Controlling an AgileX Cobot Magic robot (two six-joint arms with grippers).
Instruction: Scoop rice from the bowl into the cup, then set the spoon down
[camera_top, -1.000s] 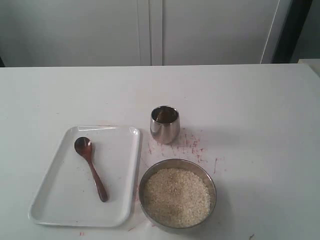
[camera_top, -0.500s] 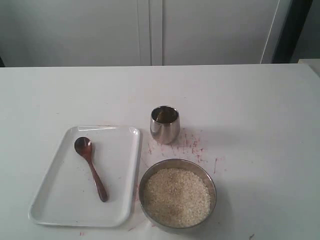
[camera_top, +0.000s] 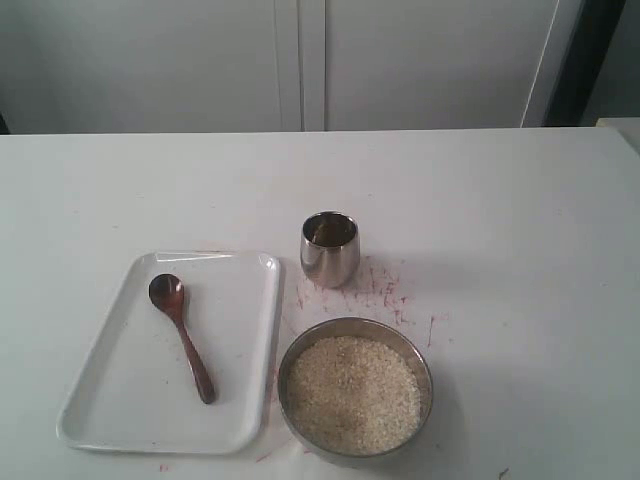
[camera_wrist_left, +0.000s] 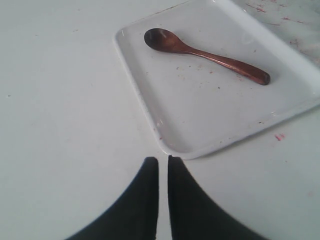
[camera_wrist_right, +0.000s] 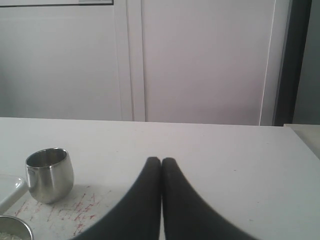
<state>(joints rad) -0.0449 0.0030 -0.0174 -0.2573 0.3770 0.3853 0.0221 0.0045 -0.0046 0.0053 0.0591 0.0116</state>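
The dark wooden spoon (camera_top: 181, 335) (camera_wrist_left: 205, 55) lies flat in the white tray (camera_top: 120, 420) (camera_wrist_left: 210, 125). To the tray's right the steel bowl (camera_top: 428, 375) (camera_wrist_right: 25, 231) holds a full bed of off-white rice (camera_top: 352, 393). Behind the bowl stands the small steel cup (camera_top: 329, 249) (camera_wrist_right: 49, 174), upright. Neither arm shows in the exterior view. My left gripper (camera_wrist_left: 163, 160) hangs open and empty just off a tray corner, well short of the spoon. Shut and empty, my right gripper (camera_wrist_right: 161, 160) hovers over bare table beside the cup.
Red scribble marks (camera_top: 385, 290) stain the white table between cup and bowl. White cabinet doors (camera_top: 300, 60) close off the far side of the table. A dark vertical strip (camera_top: 590, 60) stands at the back right.
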